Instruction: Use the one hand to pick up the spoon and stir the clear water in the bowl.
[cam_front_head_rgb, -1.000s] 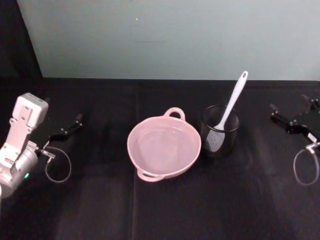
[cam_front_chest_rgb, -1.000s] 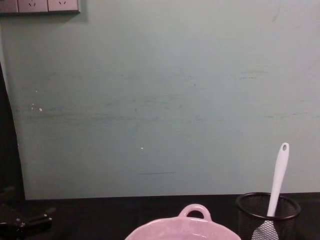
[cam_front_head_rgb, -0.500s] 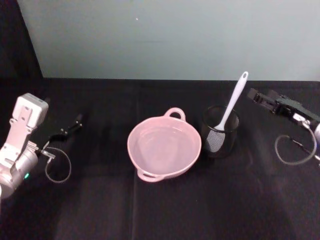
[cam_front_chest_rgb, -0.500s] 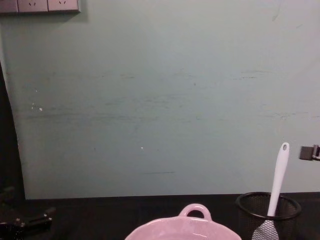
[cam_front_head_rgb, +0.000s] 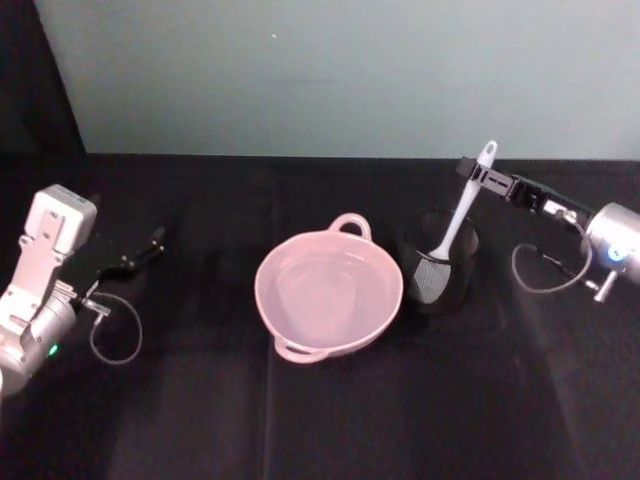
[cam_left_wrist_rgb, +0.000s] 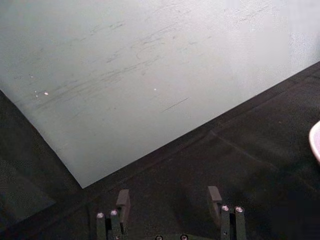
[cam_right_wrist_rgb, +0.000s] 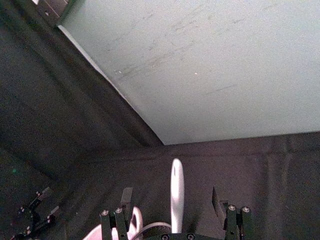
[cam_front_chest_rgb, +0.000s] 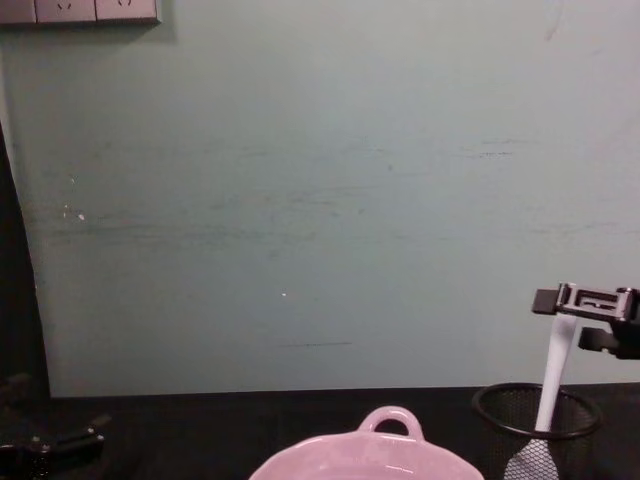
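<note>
Right gripper: straddling, wide open, the handle top of the spoon in the mesh cup beside the bowl. Not grasping yet, lifting and stirring pending. Left gripper: idling open, far left.

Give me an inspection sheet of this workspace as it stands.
Surface: black cloth-covered table, lightly creased.
Job's things: long white plastic spoon stands tilted in a black wire-mesh cup, beside the pale pink round bowl; clear water inside, hardly visible.
Clutter: nothing seen.
Grippers: right gripper open, fingers either side of the spoon's handle top; left gripper open, idle at the table's left.
Cables: left cable loop and right cable loop, both apart from the bowl.
Surroundings: pale green wall; wall sockets.
</note>
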